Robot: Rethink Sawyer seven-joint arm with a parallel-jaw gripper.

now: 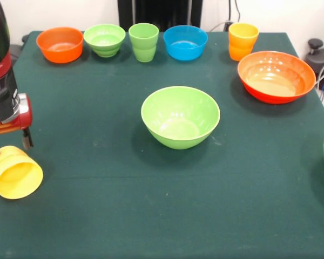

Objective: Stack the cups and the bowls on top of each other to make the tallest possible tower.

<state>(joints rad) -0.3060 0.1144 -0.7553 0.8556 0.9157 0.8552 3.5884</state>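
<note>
Green table: three cups, six bowls

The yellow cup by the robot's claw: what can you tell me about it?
The glossy yellow plastic cup lies tilted on its side at the left edge of the dark green tablecloth, its open mouth turned toward the camera and its narrower base pointing up to the gripper. The two dark fingertips straddle that base. Nothing else touches the cup.
</note>
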